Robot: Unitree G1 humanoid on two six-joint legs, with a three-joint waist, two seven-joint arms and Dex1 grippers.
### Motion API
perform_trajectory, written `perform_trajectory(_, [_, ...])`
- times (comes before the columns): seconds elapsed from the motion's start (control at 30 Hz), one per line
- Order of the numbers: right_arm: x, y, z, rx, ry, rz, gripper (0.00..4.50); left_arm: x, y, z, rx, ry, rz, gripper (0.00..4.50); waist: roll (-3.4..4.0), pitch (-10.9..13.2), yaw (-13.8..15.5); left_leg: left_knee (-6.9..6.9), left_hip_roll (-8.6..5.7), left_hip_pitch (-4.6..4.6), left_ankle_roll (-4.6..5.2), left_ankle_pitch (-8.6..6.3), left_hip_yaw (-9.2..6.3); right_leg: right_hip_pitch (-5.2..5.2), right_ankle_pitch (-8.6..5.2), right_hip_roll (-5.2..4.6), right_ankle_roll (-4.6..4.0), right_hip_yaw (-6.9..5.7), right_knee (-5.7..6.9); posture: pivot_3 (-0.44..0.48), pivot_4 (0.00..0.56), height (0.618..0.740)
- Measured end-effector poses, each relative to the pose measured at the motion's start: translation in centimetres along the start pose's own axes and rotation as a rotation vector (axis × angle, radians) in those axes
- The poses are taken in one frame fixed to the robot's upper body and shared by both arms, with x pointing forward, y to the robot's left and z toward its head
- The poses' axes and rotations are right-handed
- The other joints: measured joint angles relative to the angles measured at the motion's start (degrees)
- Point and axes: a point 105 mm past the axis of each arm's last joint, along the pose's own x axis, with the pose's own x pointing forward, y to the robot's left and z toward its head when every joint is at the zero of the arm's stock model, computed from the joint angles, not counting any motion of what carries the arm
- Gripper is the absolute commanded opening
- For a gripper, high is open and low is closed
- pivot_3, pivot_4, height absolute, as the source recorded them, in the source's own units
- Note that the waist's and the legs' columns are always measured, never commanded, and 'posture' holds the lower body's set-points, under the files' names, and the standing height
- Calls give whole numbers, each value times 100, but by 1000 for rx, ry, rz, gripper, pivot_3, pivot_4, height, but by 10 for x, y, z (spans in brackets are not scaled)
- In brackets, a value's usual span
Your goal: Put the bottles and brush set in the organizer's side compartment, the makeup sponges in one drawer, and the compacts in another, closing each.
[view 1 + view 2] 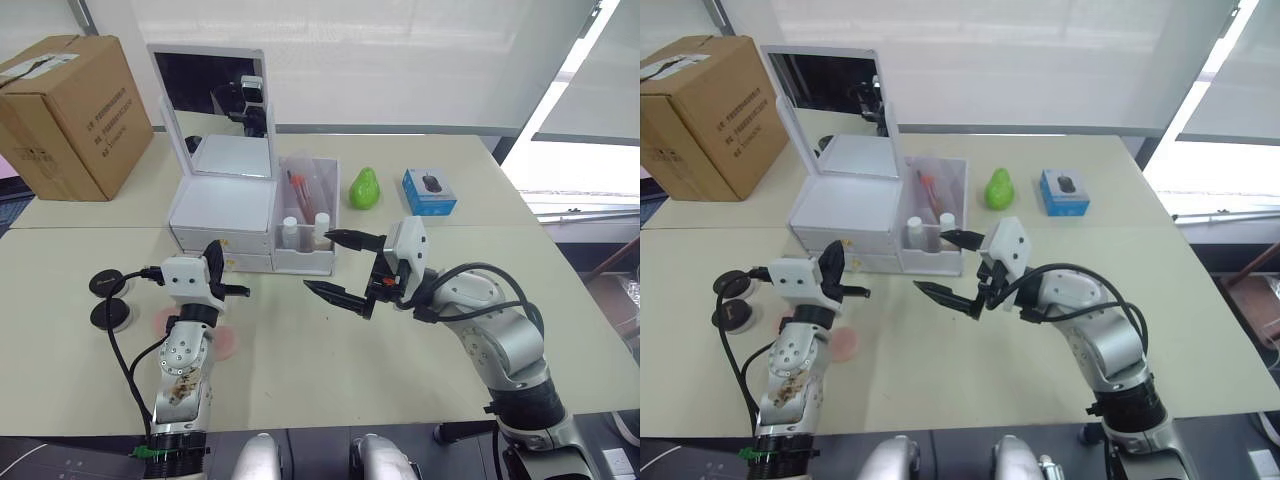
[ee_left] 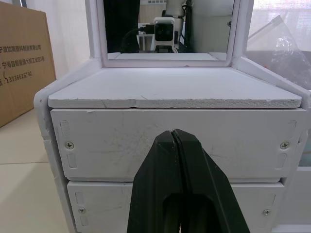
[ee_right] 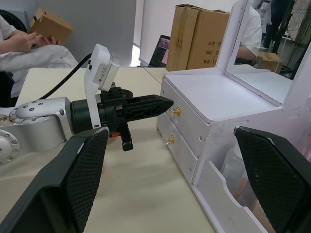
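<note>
Standing on a pale table (image 1: pixel 300 360) beside bright windows, the white organizer (image 1: pixel 225 215) has both drawers shut, its mirror (image 1: pixel 212 98) raised, and bottles (image 1: pixel 290 228) with a brush set (image 1: pixel 299 190) in the side compartment. Two black compacts (image 1: pixel 106 300) and pink sponges (image 1: pixel 228 343) lie by the left gripper (image 1: pixel 240 290), whose fingers are pressed together before the drawers, while the right gripper (image 1: pixel 340 266) gapes wide, empty. Behind sit a cardboard box (image 1: pixel 65 115) with unreadable print, a green pear (image 1: pixel 364 188) and a blue mouse box (image 1: pixel 430 191).
</note>
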Motion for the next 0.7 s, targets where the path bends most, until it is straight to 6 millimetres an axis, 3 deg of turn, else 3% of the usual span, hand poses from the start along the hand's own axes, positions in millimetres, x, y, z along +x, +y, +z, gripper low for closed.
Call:
perform_trajectory(0.23, [-2,4,-3,7,-13,15,4500,-3,1,-4,-6,25,-13,2752,0,0,0,0,0,0,0,0,-1,-1,-3,1,-3,0,-1,0,150,728])
perform_trajectory(0.53, [-13,9,-21,30,-41,69,4500,8,-4,-6,-7,37,-44,2752,1,1,-4,-1,-1,0,0,0,-2,0,-1,2,1,-1,-1,0,150,728])
perform_trajectory(0.7, [-17,10,-18,25,-92,92,4500,9,-4,-10,-12,58,-44,2752,1,1,1,-1,-1,1,0,0,-5,1,2,3,6,-2,-1,0,150,728])
